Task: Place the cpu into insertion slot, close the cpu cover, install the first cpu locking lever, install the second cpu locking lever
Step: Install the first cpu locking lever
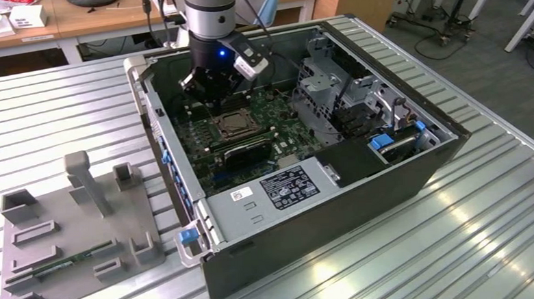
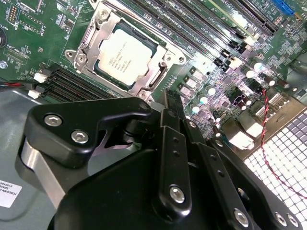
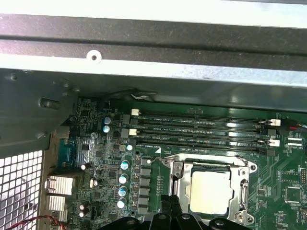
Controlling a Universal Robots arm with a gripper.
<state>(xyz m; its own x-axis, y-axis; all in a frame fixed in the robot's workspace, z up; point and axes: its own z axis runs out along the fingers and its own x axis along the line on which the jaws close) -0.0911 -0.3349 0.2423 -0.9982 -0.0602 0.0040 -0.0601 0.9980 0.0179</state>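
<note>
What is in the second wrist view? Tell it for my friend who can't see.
A pale square cpu lies on a green motherboard, framed by the silvery cpu cover. The robot's black claw hangs close beside it, big in the foreground.

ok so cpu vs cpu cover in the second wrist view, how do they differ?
The cpu is a solid pale plate with print on top; the cpu cover is an open frame with a square cut-out. The cpu is the smaller and sits within that cut-out; the cpu cover rings it. The cpu looks matte beige-silver, the cpu cover shinier. Both are square, metallic and lie flat on the motherboard.
</note>
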